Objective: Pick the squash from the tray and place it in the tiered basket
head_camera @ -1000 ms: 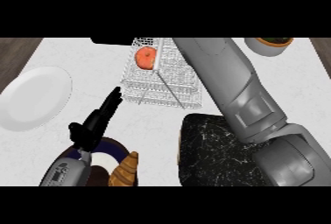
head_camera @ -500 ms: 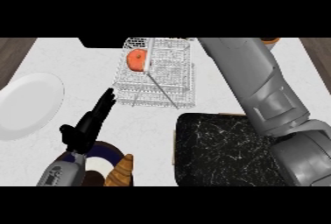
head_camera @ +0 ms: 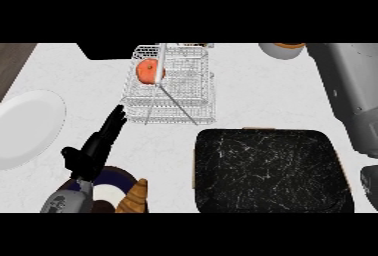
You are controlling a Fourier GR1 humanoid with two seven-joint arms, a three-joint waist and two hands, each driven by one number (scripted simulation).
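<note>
- One squash [head_camera: 150, 71] lies inside the tiered basket [head_camera: 171, 85] at upper centre; the dark tray [head_camera: 267, 171] at lower right holds nothing, so placement appears done.
- Left hand [head_camera: 94, 147] rests at lower left, fingers straight and together, holding nothing.
- Right forearm [head_camera: 353, 95] runs off the right edge; its hand is out of view.
- Next move, as judged: confirm the squash sits settled.

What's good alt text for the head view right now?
An orange squash sits in the white wire tiered basket near the counter's far edge, and the black speckled tray in front of it holds nothing. The left hand is open, fingers pointing toward the basket; a white plate lies at left, and only the grey right forearm shows at right.
</note>
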